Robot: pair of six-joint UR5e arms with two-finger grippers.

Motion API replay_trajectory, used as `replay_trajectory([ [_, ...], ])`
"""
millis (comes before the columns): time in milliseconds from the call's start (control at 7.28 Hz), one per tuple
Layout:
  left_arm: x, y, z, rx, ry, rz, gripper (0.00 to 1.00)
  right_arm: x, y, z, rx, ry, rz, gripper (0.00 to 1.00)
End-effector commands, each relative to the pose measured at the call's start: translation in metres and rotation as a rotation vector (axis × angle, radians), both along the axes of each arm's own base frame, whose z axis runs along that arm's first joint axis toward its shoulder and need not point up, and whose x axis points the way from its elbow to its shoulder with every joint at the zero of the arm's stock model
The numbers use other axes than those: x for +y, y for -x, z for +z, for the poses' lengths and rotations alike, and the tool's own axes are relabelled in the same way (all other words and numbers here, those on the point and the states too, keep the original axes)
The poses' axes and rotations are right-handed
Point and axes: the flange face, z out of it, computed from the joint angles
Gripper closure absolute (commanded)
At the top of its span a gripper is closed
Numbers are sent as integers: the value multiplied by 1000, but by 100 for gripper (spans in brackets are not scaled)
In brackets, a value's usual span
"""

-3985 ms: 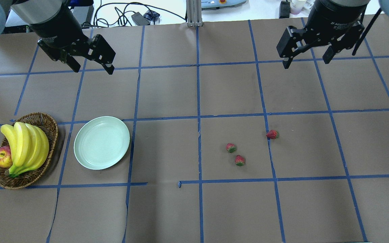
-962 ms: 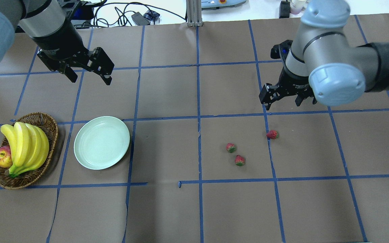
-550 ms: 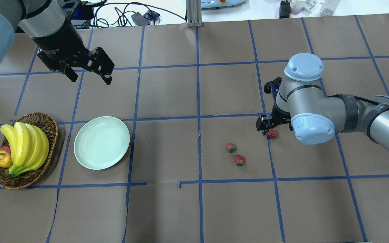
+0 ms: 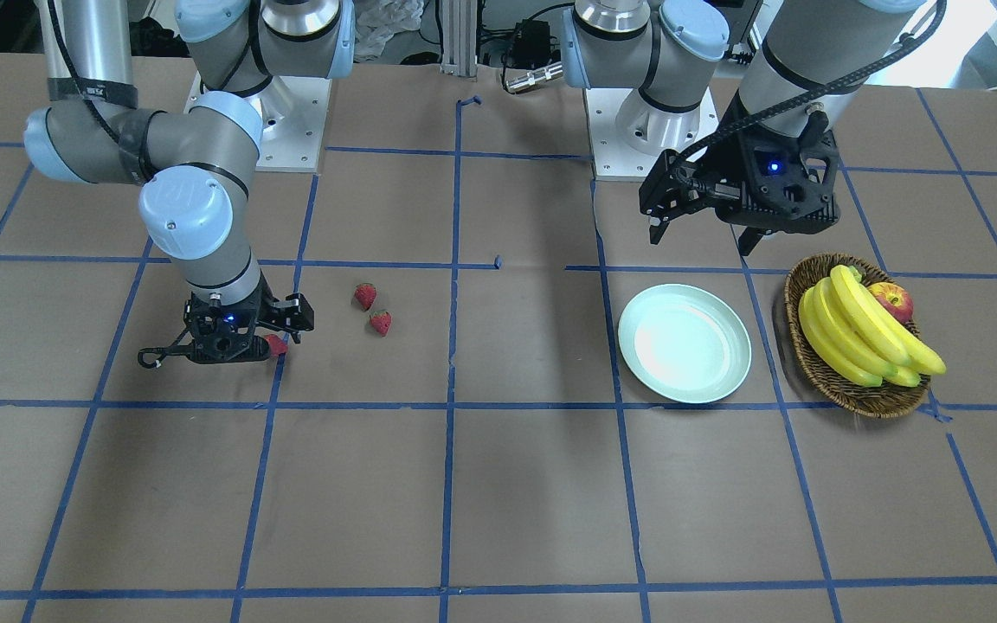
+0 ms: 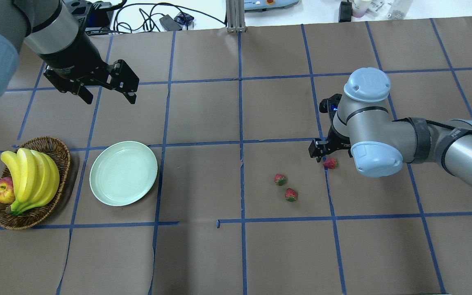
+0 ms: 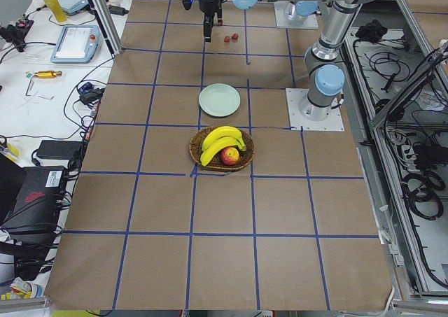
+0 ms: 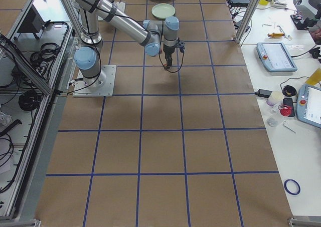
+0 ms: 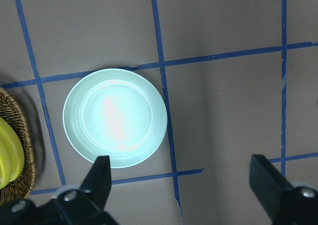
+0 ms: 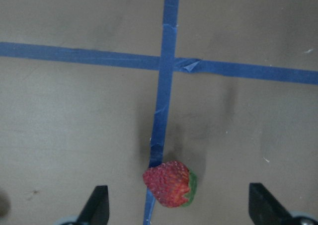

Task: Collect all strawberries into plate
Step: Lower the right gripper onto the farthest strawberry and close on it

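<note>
The right end effector (image 9: pixel 180 207), fingertips cut off, straddles one strawberry (image 9: pixel 170 184).

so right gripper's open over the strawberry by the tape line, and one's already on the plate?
No: the plate is empty, as the left wrist view shows. The right gripper is open over the strawberry by the tape line.

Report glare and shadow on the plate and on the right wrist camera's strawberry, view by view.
Left wrist view: the plate has a white hot spot at its centre. Front-facing view: milder glare there. Overhead view: evenly lit. Right wrist view: the strawberry is sharp, with a soft shadow beside it.
</note>
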Motion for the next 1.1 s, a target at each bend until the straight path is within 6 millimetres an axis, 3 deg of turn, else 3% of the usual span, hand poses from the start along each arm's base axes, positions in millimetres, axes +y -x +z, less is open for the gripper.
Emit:
replay_trajectory([
  [0,0,0,-2,1,-3,12,0,0,0,-10,-2,-20,0,8],
  [137,0,0,-2,1,-3,12,0,0,0,-14,-1,-28,0,9],
  [275,-1,0,-4,1,-6,12,0,-1,0,-15,1,-29,0,26],
  [412,-2,0,-4,1,-6,12,0,-1,0,-15,1,-28,0,37],
  [824,-2,0,-4,3,-8,10,0,-5,0,-23,1,-17,0,46],
  [962,-2,0,-4,3,-8,9,0,-6,0,-23,1,-14,-5,62],
])
